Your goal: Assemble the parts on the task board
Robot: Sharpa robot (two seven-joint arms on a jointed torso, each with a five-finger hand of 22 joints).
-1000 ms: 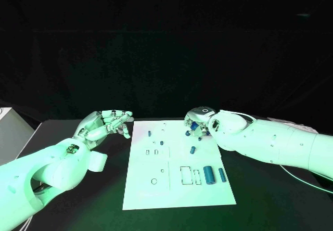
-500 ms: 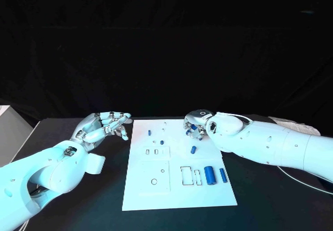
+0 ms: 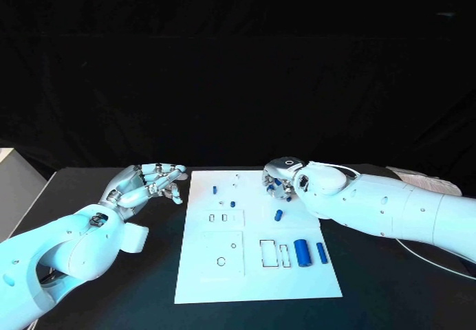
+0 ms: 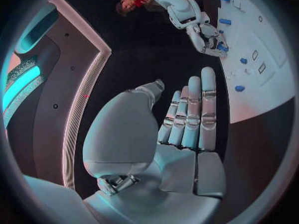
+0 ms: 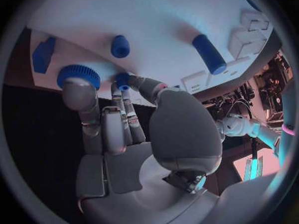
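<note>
Little has moved since a second ago — the right hand (image 3: 280,180) stays at the task board's (image 3: 253,275) far right edge, fingers pinching a small blue part (image 5: 122,80), while the left hand (image 3: 148,183) hovers beside the board, loosely curled and empty — so insertion looks still pending.

The white task board (image 3: 256,275) lies at the centre of the black table (image 3: 119,302). The left hand (image 3: 148,183) hangs just off the board's upper left corner, fingers curled in. The right hand (image 3: 278,183) sits over the board's upper right edge, curled around a small blue part (image 3: 278,184). Two blue cylinders (image 3: 309,252) lie at the lower right, and another blue piece (image 3: 278,215) at mid-board.
</note>
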